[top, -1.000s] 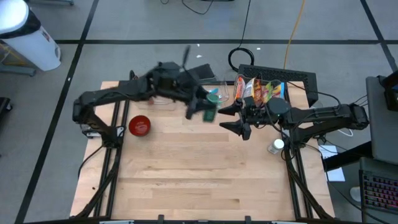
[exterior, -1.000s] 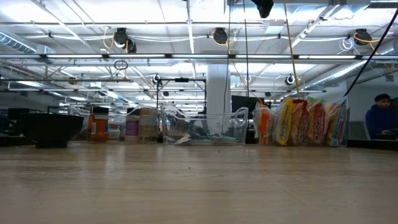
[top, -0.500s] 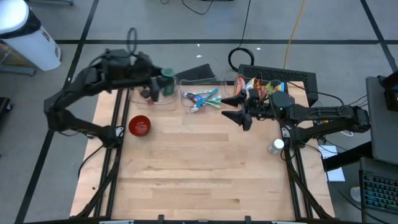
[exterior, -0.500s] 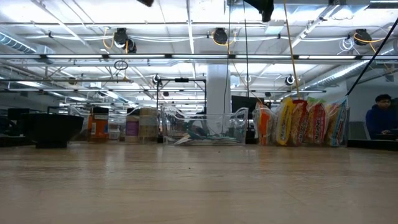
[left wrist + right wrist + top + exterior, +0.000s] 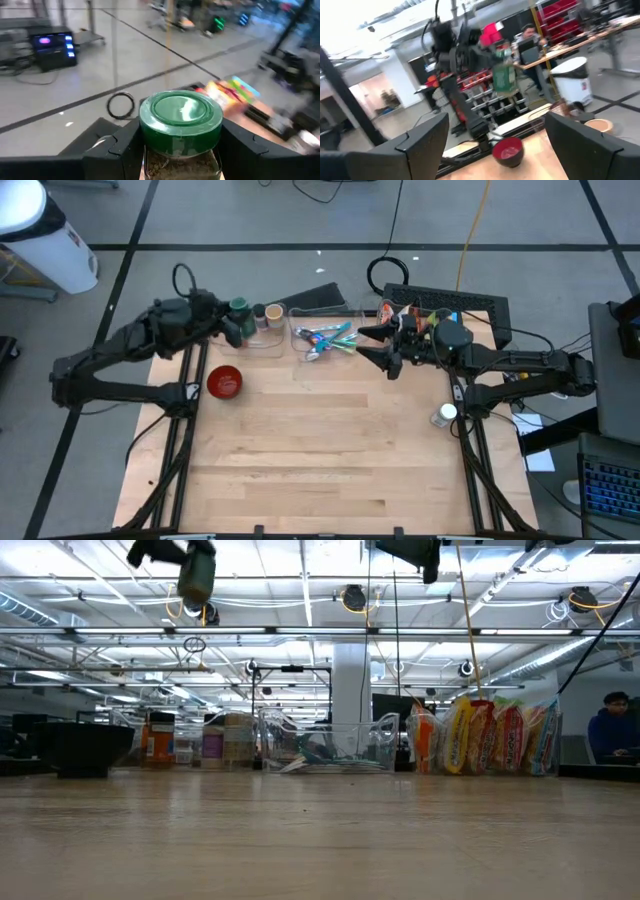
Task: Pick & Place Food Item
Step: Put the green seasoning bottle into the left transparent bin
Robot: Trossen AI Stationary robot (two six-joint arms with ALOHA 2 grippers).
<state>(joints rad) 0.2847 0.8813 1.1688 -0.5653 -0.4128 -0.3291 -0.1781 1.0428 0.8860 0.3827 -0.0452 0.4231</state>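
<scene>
High view: left end effector up at the far left of the wooden surface, clenched on a green-lidded jar, just beside a small tan-topped container in a clear bin. Red bowl on the surface nearer the front, well apart from the jar. Second clear bin with blue and green utensils between the two arms. Right end effector just beside that bin, fingers spread wide, grasping nothing. Colourful snack packets standing behind the right arm; small white-capped item near the right edge.

Low view: jar held high above the surface, tilted, in the left end effector. Dark bowl at the left, clear bin in the middle, snack packets at the right. Person seated in the room beyond.

Left wrist view: jar gripped between the two dark fingers, green lid facing up, brownish contents visible through the glass below.

Right wrist view: own fingers set far apart, empty. Left arm farther off, holding the jar in the air. Red bowl on the surface below.
</scene>
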